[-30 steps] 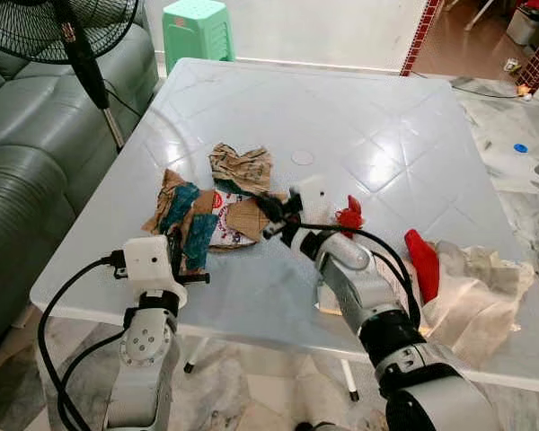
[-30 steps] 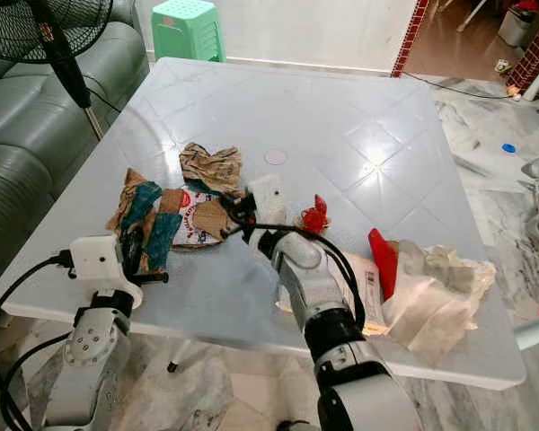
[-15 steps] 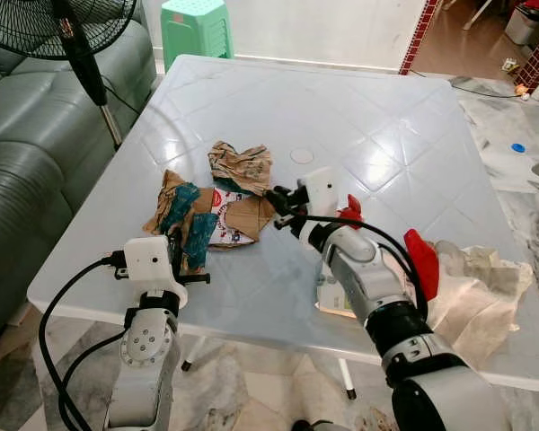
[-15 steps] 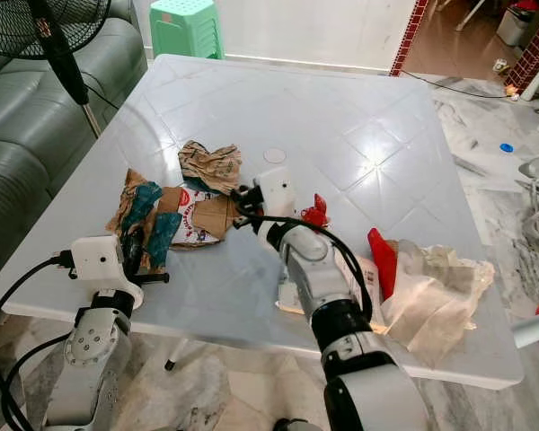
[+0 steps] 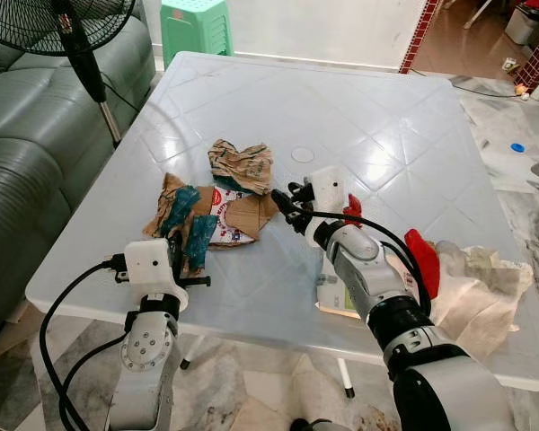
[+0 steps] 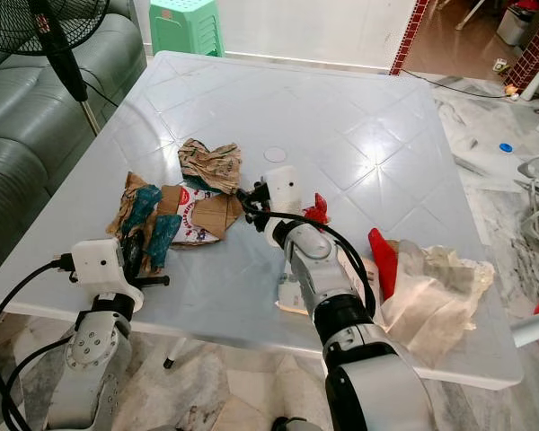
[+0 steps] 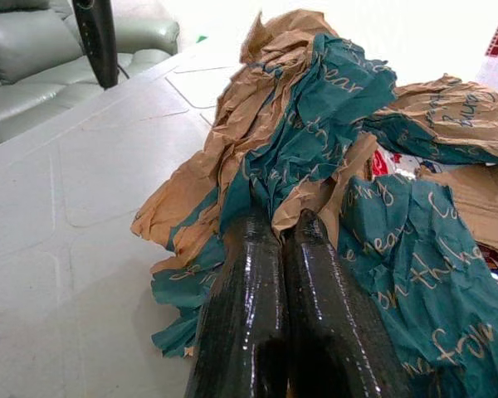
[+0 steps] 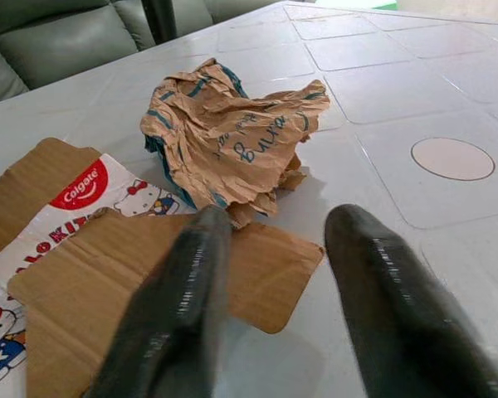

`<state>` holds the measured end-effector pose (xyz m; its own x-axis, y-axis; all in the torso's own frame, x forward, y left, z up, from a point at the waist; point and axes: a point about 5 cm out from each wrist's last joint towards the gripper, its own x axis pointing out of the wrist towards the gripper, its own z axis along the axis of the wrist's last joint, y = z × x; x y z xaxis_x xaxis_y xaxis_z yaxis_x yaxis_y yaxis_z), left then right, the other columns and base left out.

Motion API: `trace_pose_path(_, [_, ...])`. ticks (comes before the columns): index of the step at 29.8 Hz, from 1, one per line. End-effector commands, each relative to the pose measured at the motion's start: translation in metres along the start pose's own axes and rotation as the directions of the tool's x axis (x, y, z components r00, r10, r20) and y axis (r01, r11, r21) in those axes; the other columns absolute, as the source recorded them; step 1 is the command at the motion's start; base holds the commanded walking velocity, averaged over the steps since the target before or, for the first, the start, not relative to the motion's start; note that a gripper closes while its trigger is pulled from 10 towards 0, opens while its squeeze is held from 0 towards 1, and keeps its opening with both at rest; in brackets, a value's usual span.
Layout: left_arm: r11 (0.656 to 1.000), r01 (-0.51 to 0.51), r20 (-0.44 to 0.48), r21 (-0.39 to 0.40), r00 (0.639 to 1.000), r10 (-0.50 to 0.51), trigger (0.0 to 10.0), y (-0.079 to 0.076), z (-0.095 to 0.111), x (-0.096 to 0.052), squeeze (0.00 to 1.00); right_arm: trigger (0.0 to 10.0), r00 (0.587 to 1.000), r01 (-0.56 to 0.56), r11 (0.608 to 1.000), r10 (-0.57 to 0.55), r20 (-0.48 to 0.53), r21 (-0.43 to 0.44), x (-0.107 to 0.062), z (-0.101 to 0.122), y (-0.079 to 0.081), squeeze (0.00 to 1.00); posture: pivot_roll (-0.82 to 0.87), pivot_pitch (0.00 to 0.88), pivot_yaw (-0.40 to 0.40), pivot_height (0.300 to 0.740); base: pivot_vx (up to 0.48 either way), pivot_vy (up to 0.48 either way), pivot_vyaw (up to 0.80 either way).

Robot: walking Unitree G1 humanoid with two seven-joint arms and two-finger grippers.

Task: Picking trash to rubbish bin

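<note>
On the white table (image 5: 377, 99) lies a pile of trash: a crumpled brown paper ball (image 5: 241, 166), a flattened Colgate cardboard box (image 5: 235, 218) and crumpled teal and brown paper (image 5: 184, 220). My right gripper (image 5: 283, 199) hovers open just over the cardboard's right corner (image 8: 266, 265), with the paper ball (image 8: 232, 133) straight ahead of its fingers (image 8: 183, 315). My left gripper (image 7: 280, 222) is shut near the table's front edge, its tips pressed against the teal and brown paper (image 7: 315, 141). I cannot tell whether paper is pinched between them.
A small red scrap (image 5: 351, 210), a red wrapper (image 5: 424, 262) and a crumpled beige bag (image 5: 481, 287) lie at the front right, with a flat packet (image 5: 334, 296) under my right arm. A grey sofa (image 5: 27, 144), a standing fan (image 5: 72, 36) and a green stool (image 5: 198, 27) stand to the left and behind.
My right gripper has moved farther out over the table, still by the cardboard's right corner near the paper ball. The left arm has stayed put.
</note>
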<state>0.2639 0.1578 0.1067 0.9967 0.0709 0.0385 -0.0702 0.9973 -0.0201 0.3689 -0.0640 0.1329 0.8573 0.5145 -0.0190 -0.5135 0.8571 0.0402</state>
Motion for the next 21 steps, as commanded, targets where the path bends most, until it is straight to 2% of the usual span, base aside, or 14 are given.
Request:
trace_pose_path(1, [1.000, 0.003, 0.007, 0.001, 1.000, -0.003, 0.0, 0.000, 0.002, -0.003, 0.00, 10.0, 1.000, 0.011, 1.000, -0.011, 0.008, -0.011, 0.002, 0.004, -0.002, 1.00, 0.05, 0.128, -0.094, 0.740, 0.000, 0.000, 0.00])
trace_pose_path(6, [1.000, 0.003, 0.005, 0.009, 1.000, -0.003, 0.0, 0.004, 0.002, -0.004, 0.00, 10.0, 1.000, 0.013, 1.000, -0.013, 0.009, 0.011, 0.003, 0.002, 0.000, 1.00, 0.06, 0.127, -0.090, 0.740, 0.000, 0.000, 0.00])
trace_pose_path(17, [1.000, 0.014, -0.003, 0.010, 1.000, -0.014, 0.0, 0.002, 0.002, -0.008, 0.00, 10.0, 0.999, 0.033, 0.997, -0.032, -0.028, 0.069, 0.003, -0.010, 0.006, 1.00, 0.08, 0.135, -0.081, 0.740, 0.000, 0.000, 0.00])
trace_pose_path(18, [1.000, 0.015, -0.004, 0.010, 1.000, -0.015, 0.0, 0.002, 0.002, -0.008, 0.00, 10.0, 0.999, 0.045, 0.995, -0.042, -0.034, 0.085, 0.003, -0.012, 0.006, 0.92, 0.08, 0.135, -0.079, 0.740, 0.000, 0.000, 0.00])
trace_pose_path(19, [1.000, 0.015, -0.004, 0.010, 1.000, -0.015, 0.0, 0.002, 0.002, -0.008, 0.00, 10.0, 0.999, 0.045, 0.995, -0.042, -0.034, 0.085, 0.003, -0.012, 0.006, 0.92, 0.08, 0.135, -0.079, 0.740, 0.000, 0.000, 0.00])
trace_pose_path(20, [1.000, 0.016, -0.004, 0.010, 1.000, -0.016, 0.0, 0.002, 0.002, -0.008, 0.00, 10.0, 0.998, 0.056, 0.993, -0.051, -0.044, 0.103, 0.003, -0.014, 0.006, 0.42, 0.09, 0.136, -0.078, 0.740, 0.000, 0.000, 0.00])
trace_pose_path(21, [1.000, 0.017, -0.005, 0.010, 1.000, -0.017, 0.0, 0.002, 0.002, -0.008, 0.00, 10.0, 0.997, 0.059, 0.992, -0.054, -0.049, 0.114, 0.003, -0.015, 0.006, 0.42, 0.09, 0.136, -0.078, 0.740, 0.000, 0.000, 0.00])
